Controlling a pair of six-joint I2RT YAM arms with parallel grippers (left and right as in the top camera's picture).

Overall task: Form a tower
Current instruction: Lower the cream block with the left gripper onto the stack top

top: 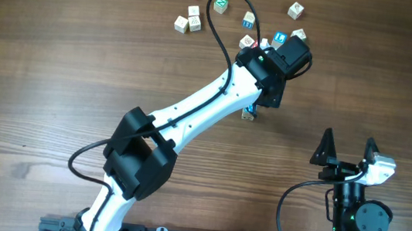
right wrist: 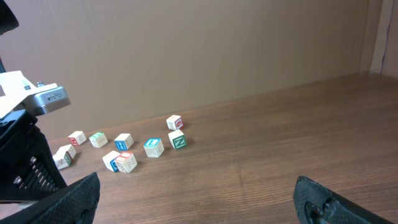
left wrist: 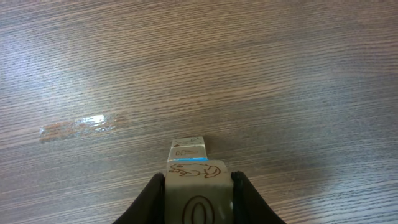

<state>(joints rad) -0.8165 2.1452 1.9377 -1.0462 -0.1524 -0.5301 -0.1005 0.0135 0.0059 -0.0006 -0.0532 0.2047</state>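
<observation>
Finding: your left tool (left wrist: 198,186) is clamped on a letter cube (left wrist: 198,208), held squarely over the tower (left wrist: 188,149) mid-desk (left wrist: 280,74), evidently to align faces before release. Your right tool (top: 349,141) stands wide, parked well apart. Loose cubes (right wrist: 153,147) lie beyond.

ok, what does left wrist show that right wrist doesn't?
Left wrist only: the left gripper shut on a pale wooden cube with brown print, and a blue-edged wooden cube just beyond it.
Right wrist only: the open right gripper, a scatter of loose letter cubes and a beige wall.
Both: the brown wooden table.
</observation>
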